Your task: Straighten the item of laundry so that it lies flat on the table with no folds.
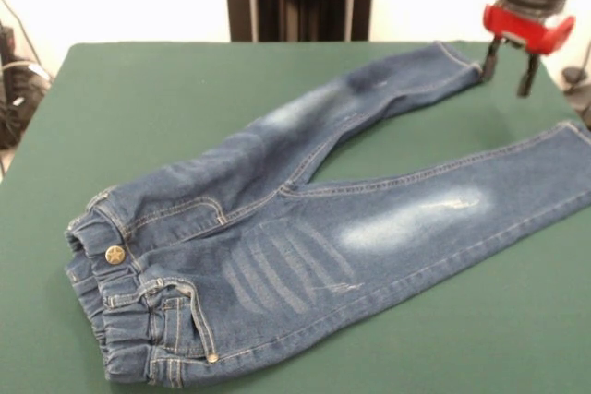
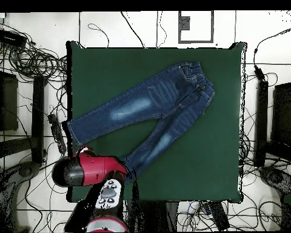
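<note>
Green surface (image 1: 138,99) under pale walls, cables strewn on floor around it in overhead view; jeans (image 1: 305,228) spread front-up across surface, waistband (image 1: 115,306) at near left corner in front view, brass button (image 1: 114,254) showing; legs splayed in a V toward far right, green cloth visible between them; upper leg running to far edge, cuff (image 1: 459,55) just beside gripper; lower leg reaching right edge of front view; faded patches on thigh and knee, some shallow wrinkles near hip. Gripper (image 1: 508,71) at far right, hanging from red wrist, fingers (image 1: 490,62) spread apart, pinching nothing, left tip close by cuff, contact unclear. In overhead view, red arm (image 2: 90,170) over bottom-left of surface, covering that cuff.
</note>
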Motion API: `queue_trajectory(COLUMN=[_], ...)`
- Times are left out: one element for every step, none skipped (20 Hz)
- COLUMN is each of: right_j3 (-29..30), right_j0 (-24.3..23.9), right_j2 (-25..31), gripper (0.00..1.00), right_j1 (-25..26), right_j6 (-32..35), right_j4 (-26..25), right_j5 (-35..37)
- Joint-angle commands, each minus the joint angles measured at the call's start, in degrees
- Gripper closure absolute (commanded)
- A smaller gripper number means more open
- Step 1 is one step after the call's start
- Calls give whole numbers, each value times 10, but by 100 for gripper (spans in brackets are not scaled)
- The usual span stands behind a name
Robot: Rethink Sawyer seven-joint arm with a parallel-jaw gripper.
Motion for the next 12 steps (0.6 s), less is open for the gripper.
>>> queue_trajectory(right_j3=[4,6,10,17,25,32,39,47,56,69,82,95], right_j0=[-9,-8,-9,-12,-16,-19,-22,-27,-31,-35,-39,-43], right_j2=[52,50,50,52,55,57,58,60,63,65,70,75], gripper=[0,0,0,0,0,0,0,0,0,0,0,0], right_j1=[82,85,86,85,83,84,82,82,79,75,70,65], right_j6=[27,27,28,28,28,28,29,31,33,35,38,41], right_j4=[-22,-24,-25,-28,-31,-36,-39,-44,-48,-53,-57,-61], right_j5=[-62,-67,-70,-74,-78,-84,-88,-95,-98,-104,-109,-115])
